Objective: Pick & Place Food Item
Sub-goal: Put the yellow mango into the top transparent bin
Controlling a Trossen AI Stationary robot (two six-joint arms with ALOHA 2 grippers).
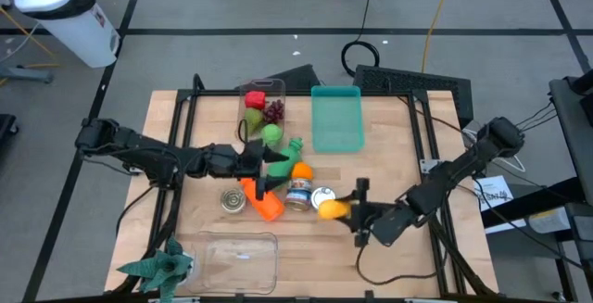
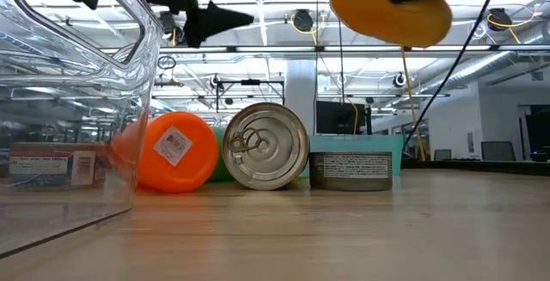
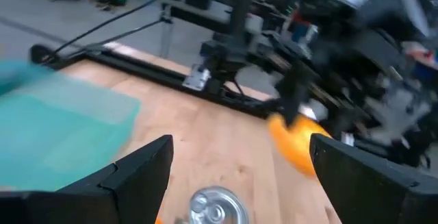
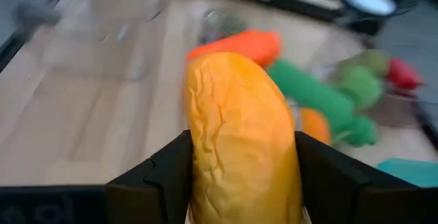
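Observation:
A yellow-orange, bread-like food item [image 1: 331, 210] [image 4: 239, 135] sits between the fingers of my right gripper [image 1: 345, 213], right of the table's middle. In the low view the item [image 2: 391, 8] is up above the table. My left gripper [image 1: 275, 171] [image 3: 241, 147] is open and hovers over a heap of things: an orange bottle [image 1: 264, 201], a green piece [image 1: 272, 136] and an orange [image 1: 301, 170]. Tin cans [image 1: 322, 196] [image 2: 266, 146] lie on the wood between the two grippers. My right gripper is shut on the yellow-orange food item, pinched between the two fingers [image 4: 171, 172] at its sides [image 4: 202, 148]. The fingers come in roughly level from the table's right. The item is lifted clear of the table and juts out past the fingertips.
A teal tray [image 1: 335, 118] lies at the far middle, and a small clear tub with red fruit and grapes [image 1: 262, 104] stands to its left. A clear empty container [image 1: 232, 258] [image 2: 69, 100] sits at the near edge beside a green leafy toy [image 1: 157, 266]. Another can [image 1: 232, 199] lies on the left.

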